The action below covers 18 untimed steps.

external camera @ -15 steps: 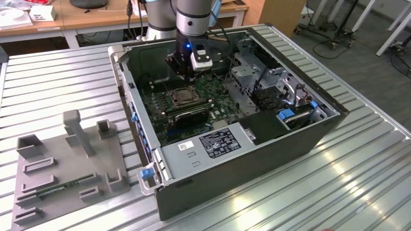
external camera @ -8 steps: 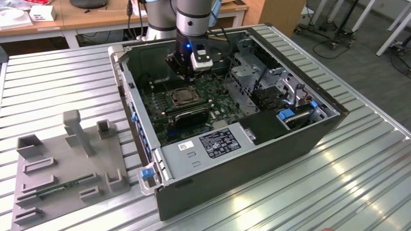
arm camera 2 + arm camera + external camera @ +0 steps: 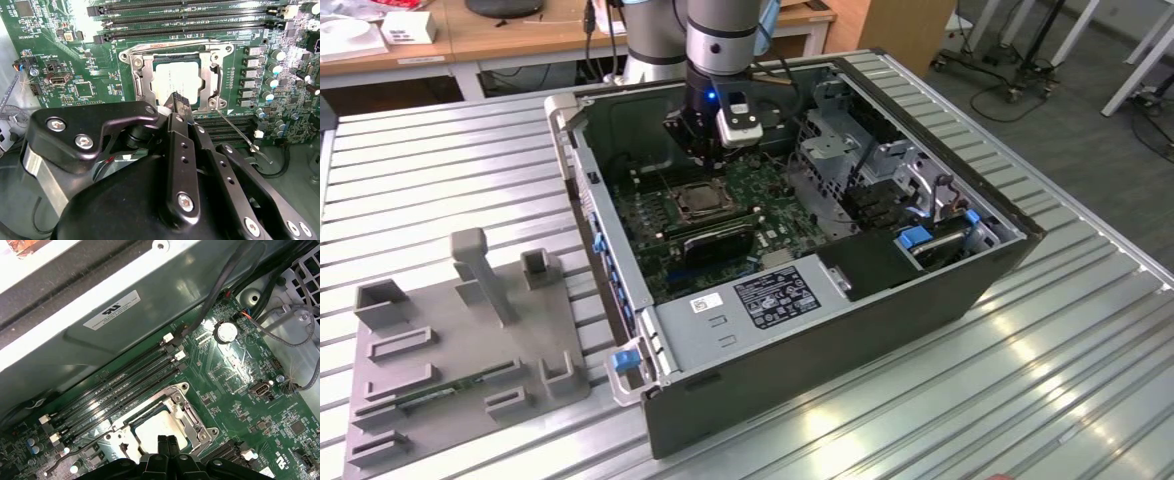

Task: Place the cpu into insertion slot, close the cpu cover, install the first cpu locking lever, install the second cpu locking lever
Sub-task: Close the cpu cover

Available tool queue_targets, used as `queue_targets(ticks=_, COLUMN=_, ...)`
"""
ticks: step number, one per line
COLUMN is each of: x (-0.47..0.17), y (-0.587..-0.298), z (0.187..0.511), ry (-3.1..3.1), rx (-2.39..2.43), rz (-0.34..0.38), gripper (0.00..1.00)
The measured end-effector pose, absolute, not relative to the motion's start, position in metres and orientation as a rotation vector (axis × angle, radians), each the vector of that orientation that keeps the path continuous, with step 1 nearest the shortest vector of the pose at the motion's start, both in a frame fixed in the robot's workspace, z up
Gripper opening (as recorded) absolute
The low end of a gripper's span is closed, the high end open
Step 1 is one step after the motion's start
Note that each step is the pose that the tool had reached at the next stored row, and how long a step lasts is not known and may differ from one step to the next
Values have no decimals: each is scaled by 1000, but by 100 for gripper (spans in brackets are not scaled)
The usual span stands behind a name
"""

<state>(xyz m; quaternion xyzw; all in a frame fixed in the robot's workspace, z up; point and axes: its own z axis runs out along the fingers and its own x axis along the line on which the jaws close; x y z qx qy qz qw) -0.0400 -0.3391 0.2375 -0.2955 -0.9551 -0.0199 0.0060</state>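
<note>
- One gripper point(image 3: 180, 101) is hanging inside the computer case point(image 3: 854, 335), its jaws pressing together with nothing between them.
- Just beyond the jaw tips, the cpu point(image 3: 172, 80) is sitting in the insertion slot point(image 3: 175, 58). The cpu cover point(image 3: 141, 75) is lying flat around it, apparently closed.
- Off to one side of the jaws, a thin wire lever point(image 3: 245, 140) is sticking out free, not hooked down.
- Risk: the tips are hovering close over the bare cpu face. A descent running slightly off target could be scraping the chip or bearing on the cover instead of the lever.
- Risk: the lever is looking thin and springy. Closed tips could be slipping off it and striking the capacitors point(image 3: 274, 70) or memory slots point(image 3: 190, 20) flanking the socket.
- Writing: a white sticker point(image 3: 111, 310) on the case wall and a larger label point(image 3: 771, 297) are carrying print, as is the board silkscreen. I am not transcribing any of it.
</note>
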Motion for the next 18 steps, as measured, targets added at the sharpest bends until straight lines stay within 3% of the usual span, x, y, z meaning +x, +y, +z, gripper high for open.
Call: queue_targets(ticks=18, x=-40, y=-339, z=238, ry=-2998, rx=-895, rz=-62, gripper=11)
